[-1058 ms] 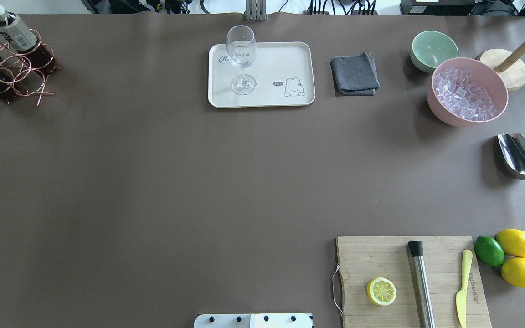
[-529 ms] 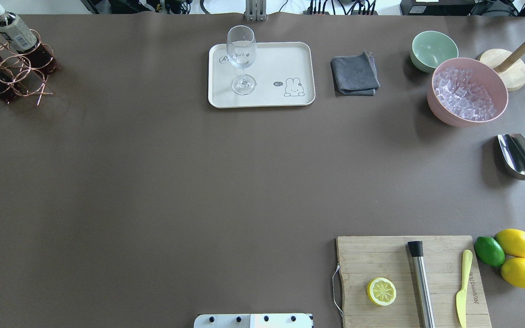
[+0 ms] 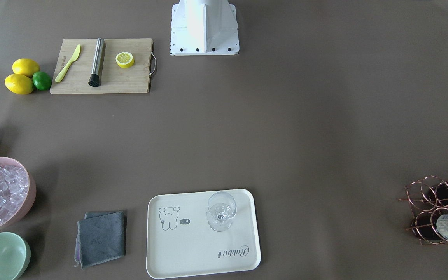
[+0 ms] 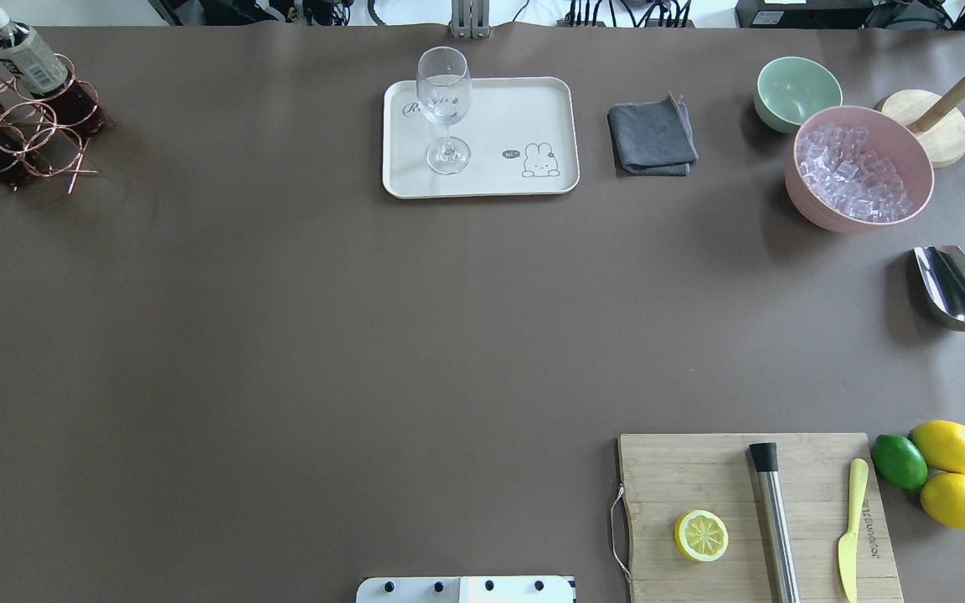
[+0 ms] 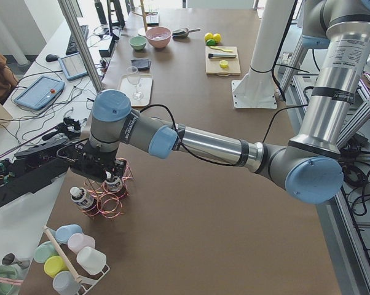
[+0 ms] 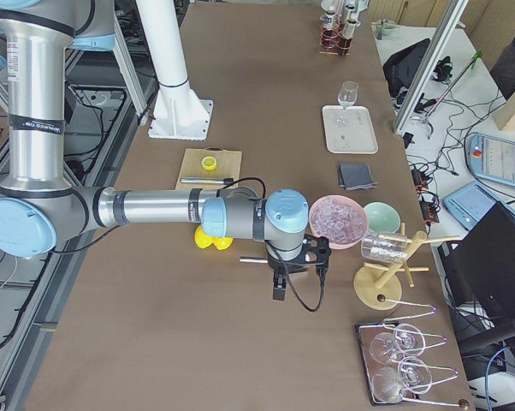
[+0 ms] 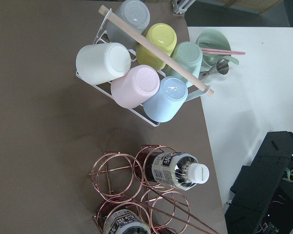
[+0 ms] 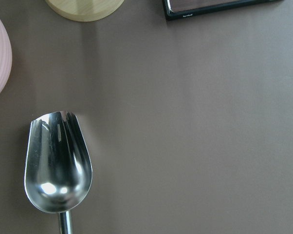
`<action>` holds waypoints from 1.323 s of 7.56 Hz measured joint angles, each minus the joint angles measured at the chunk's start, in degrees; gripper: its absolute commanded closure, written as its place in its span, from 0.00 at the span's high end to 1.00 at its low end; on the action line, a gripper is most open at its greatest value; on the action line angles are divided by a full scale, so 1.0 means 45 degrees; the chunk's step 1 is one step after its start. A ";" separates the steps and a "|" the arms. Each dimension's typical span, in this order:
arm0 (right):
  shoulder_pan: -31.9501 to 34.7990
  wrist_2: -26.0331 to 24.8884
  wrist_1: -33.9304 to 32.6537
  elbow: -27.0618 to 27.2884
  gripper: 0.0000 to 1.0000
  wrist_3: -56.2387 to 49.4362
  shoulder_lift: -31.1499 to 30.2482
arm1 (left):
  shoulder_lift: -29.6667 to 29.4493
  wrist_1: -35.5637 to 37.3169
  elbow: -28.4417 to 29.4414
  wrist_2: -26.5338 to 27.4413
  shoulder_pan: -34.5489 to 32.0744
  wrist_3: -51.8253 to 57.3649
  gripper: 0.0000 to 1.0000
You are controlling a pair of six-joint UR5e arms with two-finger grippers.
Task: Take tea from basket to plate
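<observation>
The table (image 4: 281,335) was laid for drinks, and the work sat at its far left corner. There the left arm (image 5: 209,144) reached out, its wrist above the basket (image 4: 26,134), while the plate (image 4: 524,109) lay well apart, mid-table at the far edge. The step in hand looked like the approach to a grasp, with no tea yet lifted.

Two bottles showed in the basket, each leaning in its ring. In the wrist view the nearer tea (image 7: 173,169) lay tilted, with its cap (image 7: 199,174) pointing away from the wire.

The left gripper (image 5: 105,172) hung high above the bottles. It showed only in the side view, so whether its fingers were spread or pressed together could not be told. The right gripper (image 6: 279,287), over by the scoop (image 8: 58,168), was no clearer and had no part in this.

To do the step well, the fingers would best close on the shoulder of the bottle, above the ring and below the cap. The pull should run along the bottle's lean, not straight up. A light wire basket would likely snag, and could lift or drag.

On the plate a glass (image 4: 444,100) stood in the left half. The bare half by the drawing looked like the safe spot, and the bottle should go down upright.
</observation>
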 measured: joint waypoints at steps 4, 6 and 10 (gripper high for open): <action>0.0003 0.0018 0.0000 0.0017 1.00 -0.0018 0.0014 | 0.0017 -0.0065 -0.0033 0.0002 0.0036 -0.0446 0.98; 0.0007 0.0019 0.0000 0.0020 1.00 -0.0018 0.0027 | -0.0234 -0.0104 0.0232 0.0041 0.0413 -0.0538 0.98; 0.0030 0.0019 0.0000 0.0020 1.00 -0.0018 0.0081 | -0.1329 -0.0124 0.1431 0.0085 0.1163 -0.0665 0.98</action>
